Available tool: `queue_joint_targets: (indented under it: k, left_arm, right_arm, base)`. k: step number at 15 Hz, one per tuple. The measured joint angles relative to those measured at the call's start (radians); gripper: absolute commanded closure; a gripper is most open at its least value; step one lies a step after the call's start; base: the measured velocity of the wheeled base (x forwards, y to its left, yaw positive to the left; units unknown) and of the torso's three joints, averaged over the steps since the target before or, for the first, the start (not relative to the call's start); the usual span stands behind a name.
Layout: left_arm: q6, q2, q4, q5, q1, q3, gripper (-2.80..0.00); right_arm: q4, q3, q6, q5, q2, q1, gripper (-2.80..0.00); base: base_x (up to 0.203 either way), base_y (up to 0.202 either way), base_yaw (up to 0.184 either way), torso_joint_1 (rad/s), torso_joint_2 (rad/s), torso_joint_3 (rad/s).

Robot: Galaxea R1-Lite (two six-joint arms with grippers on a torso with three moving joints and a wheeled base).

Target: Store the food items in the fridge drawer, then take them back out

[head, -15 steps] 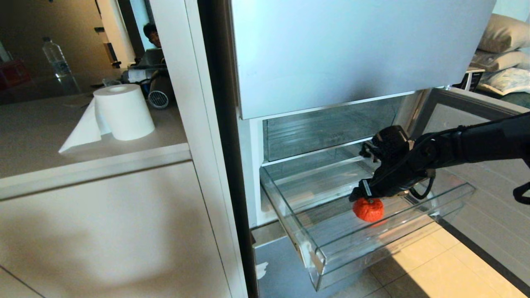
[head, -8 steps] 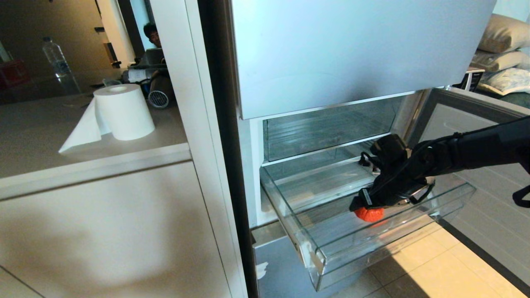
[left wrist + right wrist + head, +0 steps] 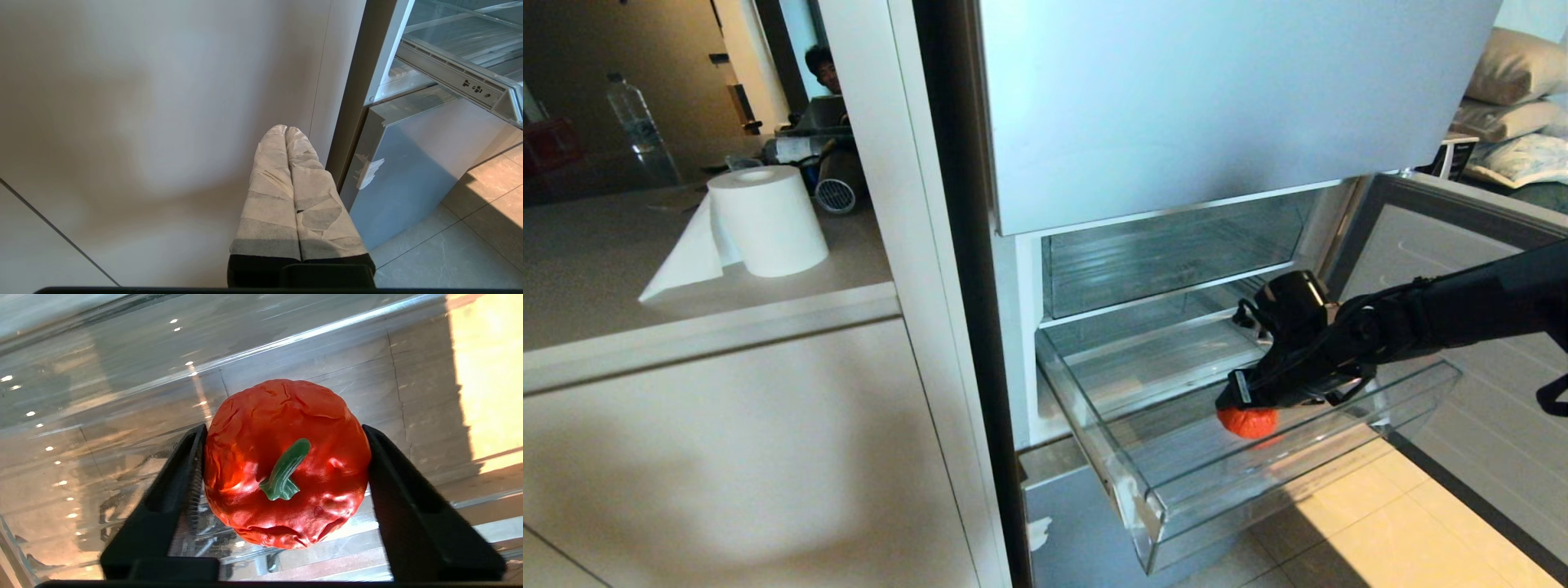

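Red-orange fruit (image 3: pixel 286 461) sits on the clear fridge drawer (image 3: pixel 1258 498) floor, squarely between your right gripper (image 3: pixel 286 473) jaws, which press both its sides; stem faces the wrist. Your left gripper (image 3: pixel 288 134) hangs pinched together, well apart

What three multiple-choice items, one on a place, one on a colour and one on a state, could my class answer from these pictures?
1. Where is the red fruit?
A. on the counter
B. in the clear drawer
C. on the floor

2. What colour is its stem?
A. green
B. brown
C. yellow

3. How does the right gripper stand?
A. away from the fruit
B. shut and empty
C. a finger at each side of the fruit

Key: 1 B, the head view shows it inside the pulled-out drawer; 2 A, the right wrist view shows green; 3 C, the fingers flank the fruit.
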Motion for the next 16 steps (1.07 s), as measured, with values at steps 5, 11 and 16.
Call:
queue_joint_targets:
  k: [5, 11, 16]
  left_arm:
    - [0.000, 0.000, 0.000, 0.000, 0.001, 0.000, 0.00]
    - [0.000, 0.000, 0.000, 0.000, 0.000, 0.000, 0.00]
    - [0.000, 0.000, 0.000, 0.000, 0.001, 0.000, 0.00]
  right_arm:
    - [-0.001, -0.008, 0.012, -0.004, -0.012, 0.001, 0.00]
    - [-0.101, 0.006, 0.012, 0.000, -0.146, 0.013, 0.00]
    - [-0.168, 0.142, 0.006, -0.001, -0.383, 0.028, 0.00]
  base:
    - [0.000, 0.000, 0.000, 0.000, 0.00, 0.000]
    - [0.000, 0.000, 0.000, 0.000, 0.00, 0.000]
    - [0.000, 0.000, 0.000, 0.000, 0.00, 0.000]
